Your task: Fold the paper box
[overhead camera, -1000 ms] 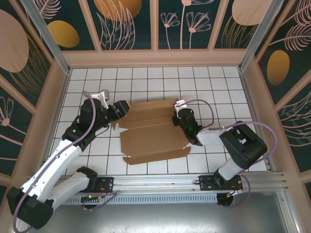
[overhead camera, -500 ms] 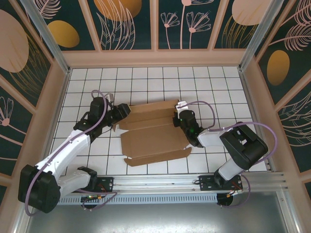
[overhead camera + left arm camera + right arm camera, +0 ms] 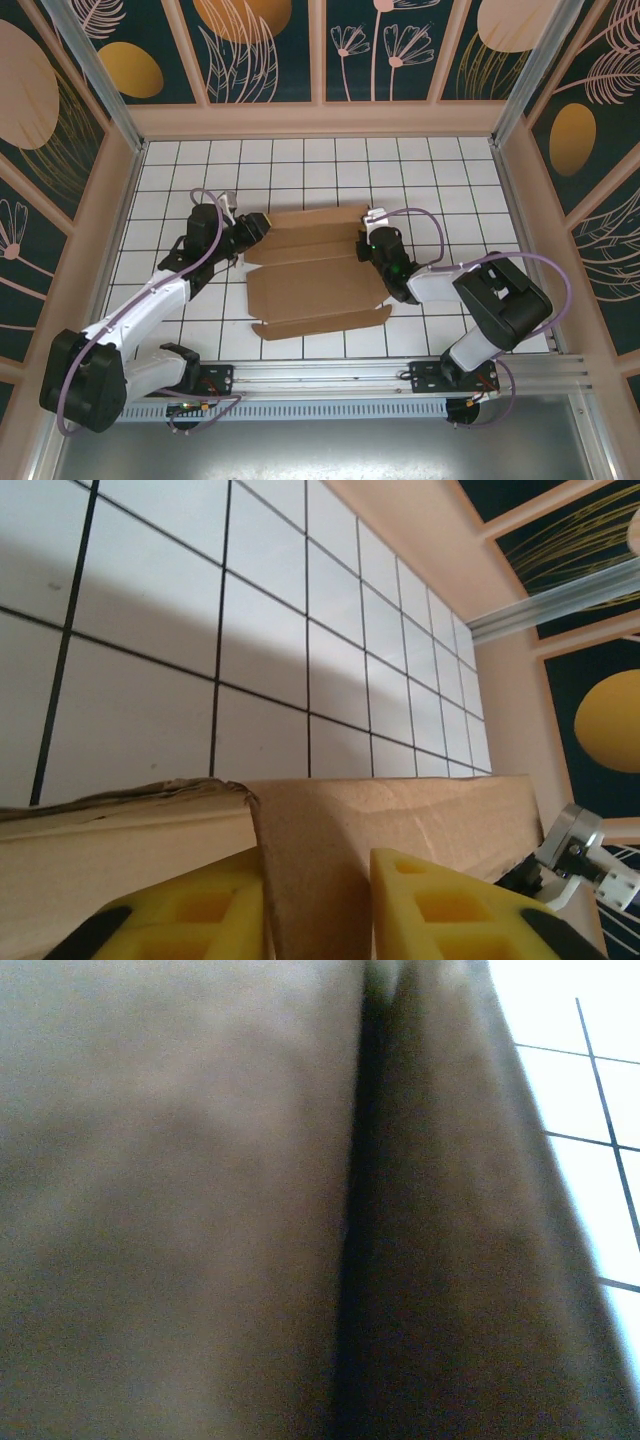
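Note:
The paper box point(image 3: 310, 280) lies mostly flat and unfolded on the white tiled floor, brown and creased. My left gripper point(image 3: 252, 226) is at its far left corner. In the left wrist view a raised cardboard flap point(image 3: 400, 815) stands between the yellow fingers point(image 3: 200, 915); it rests against the left one, and the jaws are still apart. My right gripper point(image 3: 366, 240) sits at the box's right edge, shut. In the right wrist view, cardboard point(image 3: 180, 1210) with a dark crease lies close against the camera and hides the fingers.
Pale wooden walls point(image 3: 320, 120) enclose the floor on three sides. An aluminium rail point(image 3: 400, 372) runs along the near edge by the arm bases. Bare tiles point(image 3: 300, 165) lie behind the box.
The left arm has dropped lower and reached in to the box's far left corner, and its jaws have narrowed around the flap. The right arm and the box have barely moved.

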Tool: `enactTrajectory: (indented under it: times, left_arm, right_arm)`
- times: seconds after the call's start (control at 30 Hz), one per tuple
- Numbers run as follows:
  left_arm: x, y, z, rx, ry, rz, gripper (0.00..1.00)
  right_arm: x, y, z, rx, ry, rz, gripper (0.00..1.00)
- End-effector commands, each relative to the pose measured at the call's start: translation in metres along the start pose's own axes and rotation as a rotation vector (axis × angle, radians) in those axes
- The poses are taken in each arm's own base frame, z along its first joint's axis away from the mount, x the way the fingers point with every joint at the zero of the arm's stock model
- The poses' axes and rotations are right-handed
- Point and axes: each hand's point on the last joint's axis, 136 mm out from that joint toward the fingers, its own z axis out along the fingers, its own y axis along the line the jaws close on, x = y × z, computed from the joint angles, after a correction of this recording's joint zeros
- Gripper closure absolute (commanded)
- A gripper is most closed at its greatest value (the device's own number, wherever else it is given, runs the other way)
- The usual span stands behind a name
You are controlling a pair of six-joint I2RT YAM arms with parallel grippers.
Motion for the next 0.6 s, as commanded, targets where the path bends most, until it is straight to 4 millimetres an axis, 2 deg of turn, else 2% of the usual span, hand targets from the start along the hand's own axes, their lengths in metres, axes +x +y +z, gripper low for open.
enactTrajectory:
  times: [0.0,0.13,0.2,0.23,0.33,0.4,0.47,0.57]
  left_arm:
    - [-0.008,-0.013,0.004,0.093,-0.036,-0.002,0.77]
    - [-0.015,-0.014,0.011,0.087,-0.05,0.013,0.87]
    - [-0.022,-0.011,0.012,0.05,-0.069,0.035,0.88]
    - [-0.028,-0.009,0.011,0.026,-0.086,0.054,0.85]
    - [-0.044,0.003,0.003,-0.103,-0.132,0.114,0.57]
    - [-0.049,0.002,-0.004,-0.124,-0.152,0.148,0.53]
    - [-0.046,-0.004,-0.009,-0.087,-0.147,0.17,0.57]
    - [-0.023,-0.004,-0.003,-0.031,-0.064,0.174,0.74]
  right_arm:
    - [-0.007,-0.003,-0.007,0.001,-0.018,0.057,1.0]
    - [-0.012,-0.014,-0.008,0.06,-0.018,0.077,1.0]
    - [-0.013,-0.02,-0.009,0.089,-0.014,0.077,1.0]
    - [-0.013,-0.024,-0.01,0.102,-0.01,0.078,1.0]
    - [-0.01,-0.038,-0.01,0.154,0.013,0.116,1.0]
    - [-0.009,-0.042,-0.011,0.155,0.024,0.139,1.0]
    - [-0.008,-0.045,-0.011,0.157,0.03,0.148,1.0]
    - [-0.007,-0.047,-0.012,0.158,0.032,0.151,1.0]
